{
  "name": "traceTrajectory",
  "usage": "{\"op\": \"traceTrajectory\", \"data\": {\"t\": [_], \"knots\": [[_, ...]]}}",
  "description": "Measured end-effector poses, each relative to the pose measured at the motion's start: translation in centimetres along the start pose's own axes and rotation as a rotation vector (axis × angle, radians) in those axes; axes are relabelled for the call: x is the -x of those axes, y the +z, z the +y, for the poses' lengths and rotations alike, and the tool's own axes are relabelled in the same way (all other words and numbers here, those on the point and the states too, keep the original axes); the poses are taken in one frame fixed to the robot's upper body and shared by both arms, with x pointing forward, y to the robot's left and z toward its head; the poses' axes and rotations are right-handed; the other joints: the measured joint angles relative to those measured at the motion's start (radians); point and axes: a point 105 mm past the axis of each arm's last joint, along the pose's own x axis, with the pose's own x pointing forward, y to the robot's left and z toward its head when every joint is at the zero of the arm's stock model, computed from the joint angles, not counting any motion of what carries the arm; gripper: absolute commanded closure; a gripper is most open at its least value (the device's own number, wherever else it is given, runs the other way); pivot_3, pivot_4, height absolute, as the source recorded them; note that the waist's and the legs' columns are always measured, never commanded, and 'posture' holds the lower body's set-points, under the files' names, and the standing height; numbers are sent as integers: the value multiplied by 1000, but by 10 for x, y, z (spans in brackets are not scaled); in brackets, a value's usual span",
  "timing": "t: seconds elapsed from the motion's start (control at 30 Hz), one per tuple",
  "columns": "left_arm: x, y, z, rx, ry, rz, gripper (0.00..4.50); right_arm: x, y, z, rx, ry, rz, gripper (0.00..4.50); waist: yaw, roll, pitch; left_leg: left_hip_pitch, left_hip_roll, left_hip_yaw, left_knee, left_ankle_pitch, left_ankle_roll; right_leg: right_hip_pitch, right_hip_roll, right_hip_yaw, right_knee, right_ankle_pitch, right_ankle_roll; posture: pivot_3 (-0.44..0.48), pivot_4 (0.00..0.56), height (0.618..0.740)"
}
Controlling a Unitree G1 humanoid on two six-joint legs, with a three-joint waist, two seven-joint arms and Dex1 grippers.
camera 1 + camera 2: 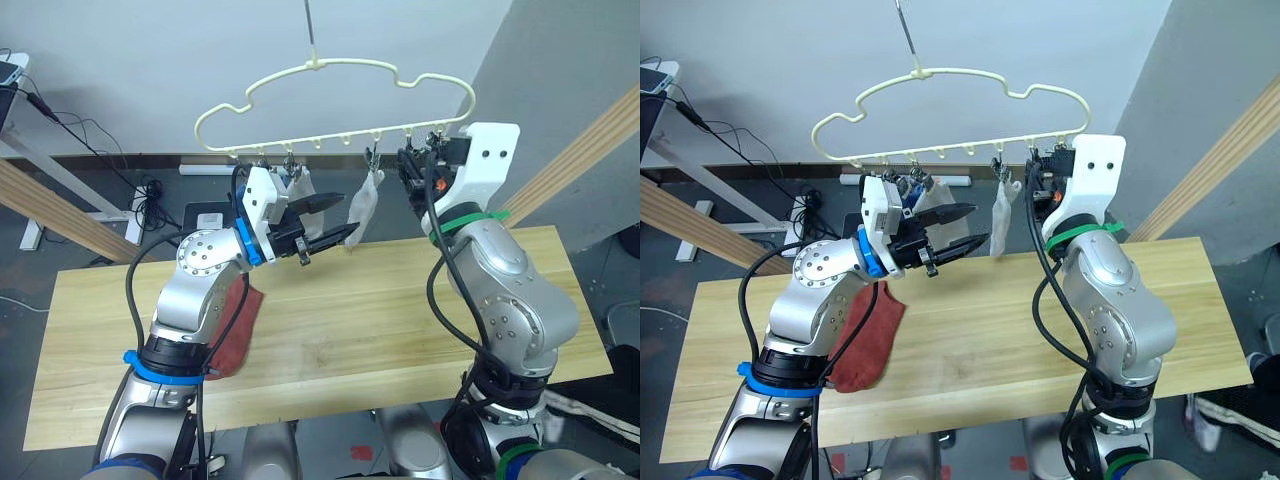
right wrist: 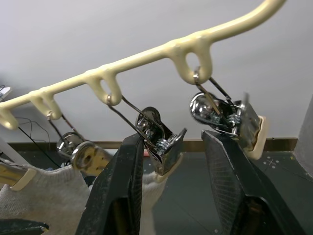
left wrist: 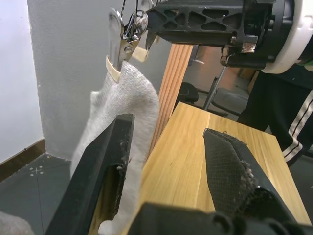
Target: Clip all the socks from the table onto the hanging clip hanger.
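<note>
Socks: two light grey socks hang from clips on the clip hanger (image 1: 330,75); a rust-red sock (image 1: 868,341) lies on the table (image 1: 400,320). Left gripper (image 1: 325,222), raised beside the grey socks, is open and empty. Right gripper (image 2: 173,161), lifted to the clips, is open and empty.

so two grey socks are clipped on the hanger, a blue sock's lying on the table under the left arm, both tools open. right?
Not quite. The sock on the table under the left arm is rust-red, not blue, as the right eye view shows. The rest stands: two grey socks hang clipped on the hanger, and the left tool and right tool are open.
</note>
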Motion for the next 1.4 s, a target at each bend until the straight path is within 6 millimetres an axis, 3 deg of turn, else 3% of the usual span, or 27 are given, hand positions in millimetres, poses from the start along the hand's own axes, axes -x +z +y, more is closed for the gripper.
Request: {"op": "traceTrajectory", "data": {"t": [0.37, 0.77, 1.03, 1.2, 1.4], "knots": [[0, 0, 0, 0, 0, -1, 1944, -1, 0, 2, -20, -13, -2, 2585, 0, 0, 0, 0, 0, 0, 0, 0, 0, 0, 0, 0, 0, 0, 0, -314, 359, 730], [4, -5, -3, 19, -10, 17, 1944, 3, -6, 9, 142, 110, 22, 2585, -1, 0, 0, 0, 0, 0, 0, 0, 0, 0, 0, 0, 0, 0, 0, -306, 361, 730], [17, -3, 3, 3, -18, 43, 1944, 20, -15, -11, 287, 189, 82, 2585, 1, 0, 0, 0, 0, 0, 0, 0, 0, 0, 0, 0, -1, 0, 0, -301, 363, 730], [22, -2, 8, -12, -4, 57, 1944, 25, -8, -19, 322, 229, 83, 2585, 1, 0, 0, 0, 0, 0, 0, 0, 1, 0, 0, 0, -1, 0, 0, -301, 363, 730], [22, -2, 8, -10, -2, 58, 1944, 22, -1, -8, 321, 273, 49, 2585, 1, 0, 0, 0, 0, 1, 0, 0, 0, 0, 0, 1, -1, 0, 0, -297, 360, 730]]}}
